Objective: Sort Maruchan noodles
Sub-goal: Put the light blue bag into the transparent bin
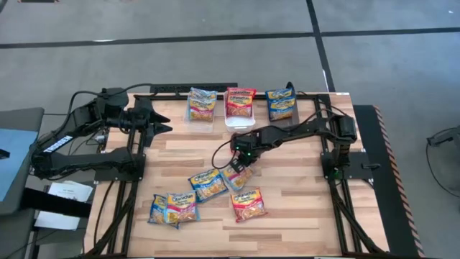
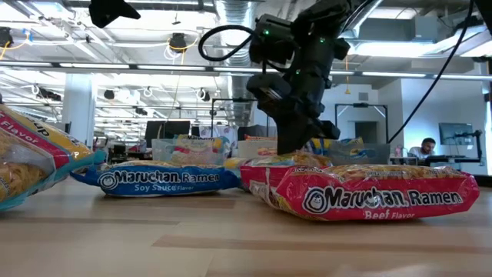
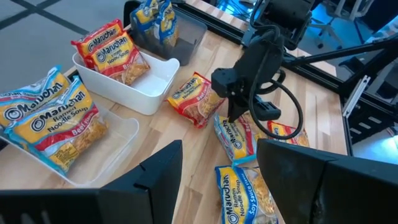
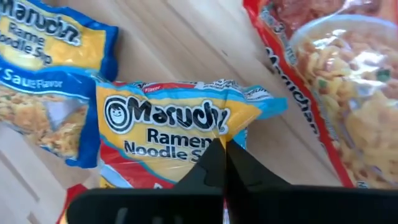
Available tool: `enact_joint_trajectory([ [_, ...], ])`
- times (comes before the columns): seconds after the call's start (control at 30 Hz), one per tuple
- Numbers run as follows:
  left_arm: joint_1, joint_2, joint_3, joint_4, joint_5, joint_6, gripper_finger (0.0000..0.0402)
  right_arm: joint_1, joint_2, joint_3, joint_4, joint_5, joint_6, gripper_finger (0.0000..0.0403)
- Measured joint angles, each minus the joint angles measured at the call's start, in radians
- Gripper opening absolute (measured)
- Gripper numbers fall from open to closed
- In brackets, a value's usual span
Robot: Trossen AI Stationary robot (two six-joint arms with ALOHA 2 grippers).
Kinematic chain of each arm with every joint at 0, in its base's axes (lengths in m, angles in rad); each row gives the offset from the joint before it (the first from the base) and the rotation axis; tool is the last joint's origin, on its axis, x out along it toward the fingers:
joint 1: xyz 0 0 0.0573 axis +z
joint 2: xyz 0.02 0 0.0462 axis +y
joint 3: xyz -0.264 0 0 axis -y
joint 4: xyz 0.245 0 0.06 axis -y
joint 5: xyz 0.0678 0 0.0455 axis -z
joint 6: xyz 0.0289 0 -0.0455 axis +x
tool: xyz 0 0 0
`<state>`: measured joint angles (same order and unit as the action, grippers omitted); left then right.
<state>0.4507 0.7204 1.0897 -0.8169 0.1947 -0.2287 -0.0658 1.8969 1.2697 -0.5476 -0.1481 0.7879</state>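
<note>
Near the middle of the wooden surface (image 1: 302, 187), the right gripper (image 1: 243, 162) is down on a light-blue-edged ramen packet (image 4: 180, 140). In the right wrist view its fingers (image 4: 214, 165) are pressed together into a single thin seam, pinching the crinkled edge of that packet so the plastic puckers at the tips. The packet lies flat, just beside a dark-blue soy sauce packet (image 1: 208, 183) on one side and near a red beef packet (image 1: 249, 203) on the other.

The left gripper (image 1: 164, 121) hangs above the far left part of the surface, well apart from every packet. Its fingers (image 3: 155, 180) stand half open with nothing between them.

Two more packets (image 1: 173, 208) lie overlapping toward the near left corner. Along the far edge stand three bins side by side: a clear bin (image 1: 203, 128) holding pink-accented packets (image 1: 202, 103), a white bin (image 1: 237, 122) holding red packets (image 1: 240, 101), and a grey bin (image 1: 296, 108) holding dark-blue packets (image 1: 280, 101).

In the low view the beef packet fills the foreground, the soy sauce packet lies behind it to the left, and the right arm comes down behind the beef packet from above.
</note>
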Motion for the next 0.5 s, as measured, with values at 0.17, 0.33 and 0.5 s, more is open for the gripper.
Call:
enact_joint_trajectory([
  [0.17,0.000,0.000,0.000,0.000,0.000,0.000,0.0194,0.004,0.000,0.029,-0.001,-0.012,-0.017,0.0007],
  [0.33,0.000,0.000,0.000,0.000,0.000,0.000,0.0194,0.006,0.000,0.109,-0.002,-0.011,-0.081,0.0004],
  [0.5,0.000,0.003,0.000,0.000,0.000,-0.021,0.0194,0.006,0.000,0.209,-0.016,0.022,-0.174,0.0003],
])
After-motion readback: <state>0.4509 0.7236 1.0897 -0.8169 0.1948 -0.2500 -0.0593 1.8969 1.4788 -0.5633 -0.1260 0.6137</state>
